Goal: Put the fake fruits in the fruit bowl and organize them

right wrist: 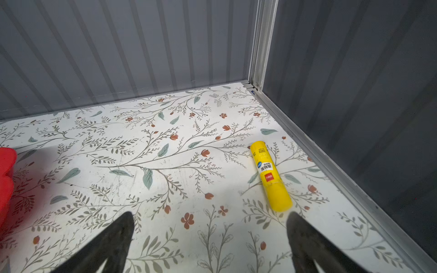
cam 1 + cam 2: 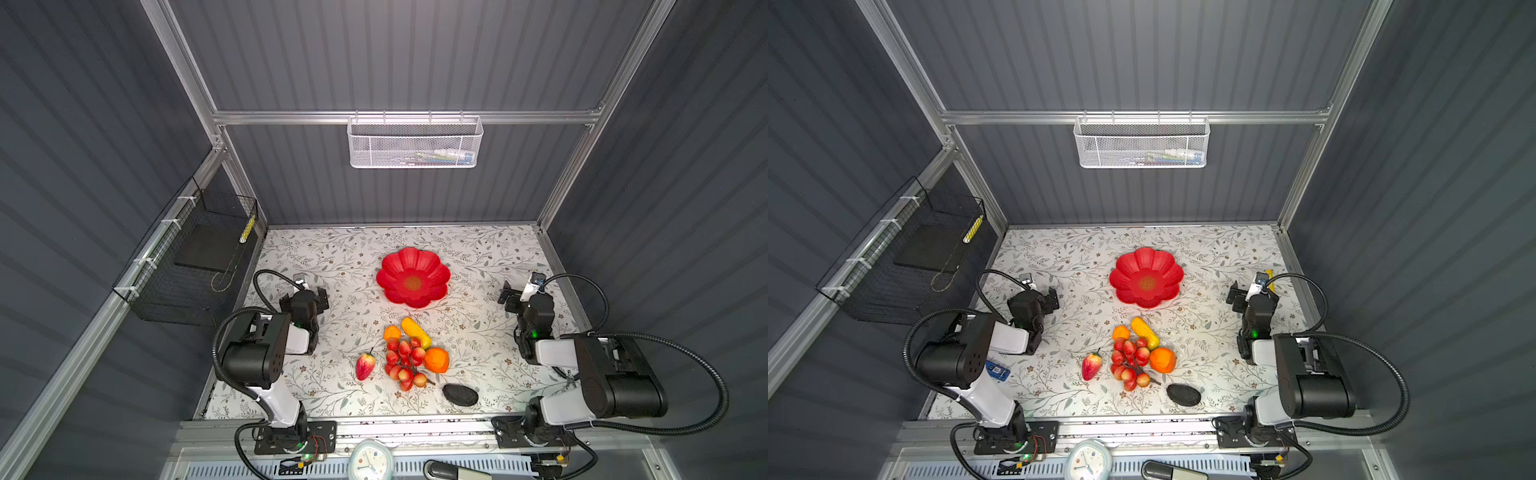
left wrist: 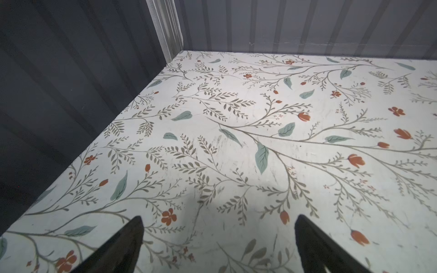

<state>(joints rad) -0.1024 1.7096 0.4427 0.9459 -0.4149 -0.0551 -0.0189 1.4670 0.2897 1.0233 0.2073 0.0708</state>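
Both arms' jaws gaped empty; a yellow glue stick (image 1: 270, 176) labelled "deli" lay beside the table's (image 2: 332, 266) right edge, at frame right.

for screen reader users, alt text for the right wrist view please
The right gripper, jaws open and empty, hovers over a floral table near a corner of grey ribbed walls. A yellow glue stick lies on its side just beyond one fingertip, and a sliver of the red fruit bowl shows at the frame's edge.
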